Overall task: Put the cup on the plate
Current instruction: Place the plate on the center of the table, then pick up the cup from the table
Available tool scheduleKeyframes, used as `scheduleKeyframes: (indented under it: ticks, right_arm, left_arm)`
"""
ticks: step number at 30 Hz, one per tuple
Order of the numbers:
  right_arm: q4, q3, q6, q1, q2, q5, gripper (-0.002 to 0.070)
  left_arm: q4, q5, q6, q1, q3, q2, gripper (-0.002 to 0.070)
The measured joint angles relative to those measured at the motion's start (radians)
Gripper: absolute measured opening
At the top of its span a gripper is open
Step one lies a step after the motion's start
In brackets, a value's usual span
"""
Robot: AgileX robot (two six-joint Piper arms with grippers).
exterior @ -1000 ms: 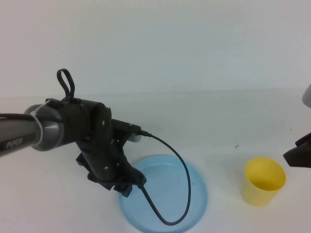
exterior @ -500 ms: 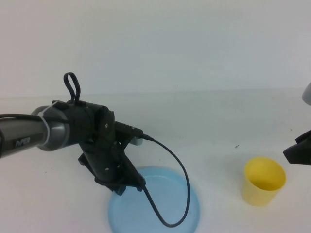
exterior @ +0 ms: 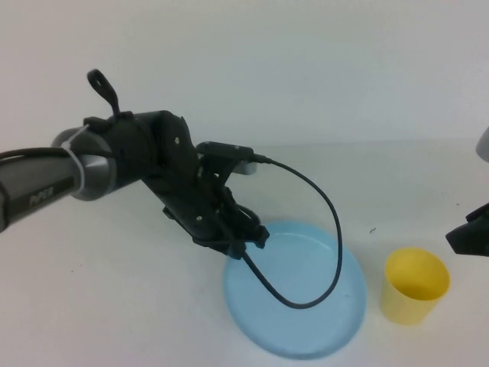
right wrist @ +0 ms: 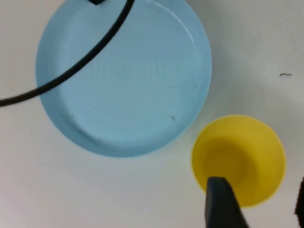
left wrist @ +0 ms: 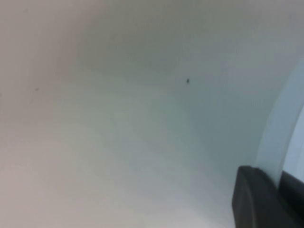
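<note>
table (exterior: 114, 306): white, carrying the cup; high view is showing the whole layout.
plate (exterior: 298, 298): light blue, held up by the left gripper, left of the cup with a small gap; right wrist view is showing most of its rim (right wrist: 124, 76) (black cable crossing above it).
left gripper (exterior: 248, 237): clenched on the plate's left edge; left wrist view is showing only one dark finger (left wrist: 259, 199) against the pale rim.
cup (exterior: 415, 284): yellow, standing upright on the table, not on the plate.
right gripper (right wrist: 259, 204): hovering over the cup, jaws spread, gripping nothing; high view is catching just its tip at the right edge.
</note>
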Motion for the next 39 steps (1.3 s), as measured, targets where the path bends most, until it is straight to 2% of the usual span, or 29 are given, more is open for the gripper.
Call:
scheduleKeyframes:
  ticks: [7, 9, 14, 16, 18, 20, 22, 25, 35, 39]
  right_arm:
    - [-0.002, 0.0, 0.028, 0.0, 0.011, -0.047, 0.0338]
    - [-0.018, 0.0, 0.057, 0.0, 0.025, -0.063, 0.0339]
    - [-0.083, 0.0, 0.123, 0.0, 0.085, -0.071, 0.0398]
    - [-0.103, 0.0, 0.144, 0.0, 0.109, -0.076, 0.0438]
    - [-0.115, 0.0, 0.155, 0.0, 0.125, -0.078, 0.0463]
    - [-0.129, 0.0, 0.159, 0.0, 0.141, -0.081, 0.0474]
    - [-0.142, -0.002, 0.161, 0.0, 0.158, -0.085, 0.0479]
    - [-0.153, -0.006, 0.176, 0.0, 0.192, -0.09, 0.0481]
    - [-0.175, -0.084, 0.208, 0.0, 0.366, -0.101, 0.0481]
    - [-0.194, -0.115, 0.213, 0.016, 0.442, -0.097, 0.0438]
  left_arm:
    - [-0.009, -0.051, 0.002, -0.027, 0.001, 0.06, 0.0018]
    - [-0.006, -0.067, 0.03, -0.034, 0.001, 0.069, 0.0085]
    - [0.001, -0.075, 0.047, -0.038, -0.014, 0.068, 0.0353]
    - [0.037, -0.055, 0.047, -0.032, -0.039, 0.057, 0.0393]
    - [0.093, -0.018, 0.041, -0.027, -0.068, 0.029, 0.0369]
    - [0.156, 0.008, 0.017, -0.02, -0.092, -0.014, 0.0298]
    - [0.217, 0.0, -0.008, -0.009, -0.099, -0.08, 0.0197]
    - [0.259, -0.036, -0.017, -0.007, -0.099, -0.212, 0.0006]
    - [0.291, -0.064, -0.013, -0.011, -0.074, -0.557, 0.0001]
    - [0.296, -0.08, -0.01, -0.011, -0.016, -0.655, 0.0001]
